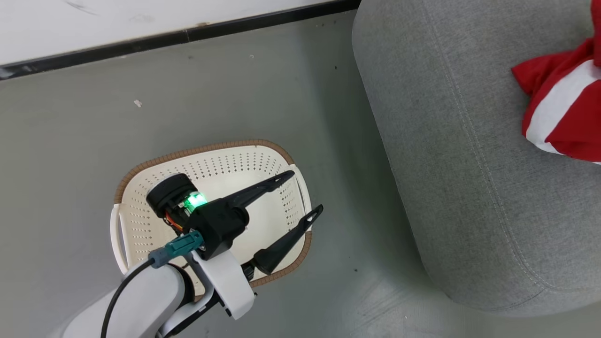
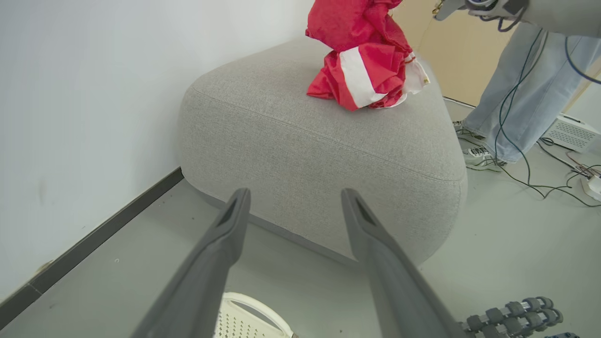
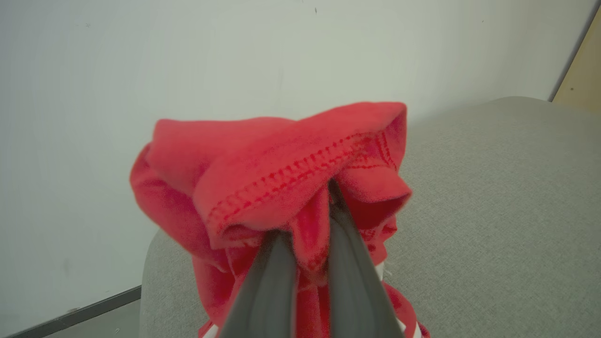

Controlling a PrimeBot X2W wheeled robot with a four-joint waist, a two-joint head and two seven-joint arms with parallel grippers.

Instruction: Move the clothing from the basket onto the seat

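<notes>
- At three o'clock, on the seat [image 1: 446, 141]: clothing [image 1: 558, 108], bunched.
- Right claw [image 3: 310, 220] nearly shut, pinching a red hem fold.
- Left claw [image 1: 306, 190] wide open, holding nothing, above the basket [image 1: 235, 166] at seven o'clock.
- Soft, light, limp; likely to droop and slip; best pinched at a thick hem.

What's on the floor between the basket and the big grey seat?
Nothing. In the head view, only bare grey floor lies between the basket and the seat.

Left end effector [image 1: 306, 190] spread wide, right end effector [image 3: 307, 220] pinched closed.
</notes>
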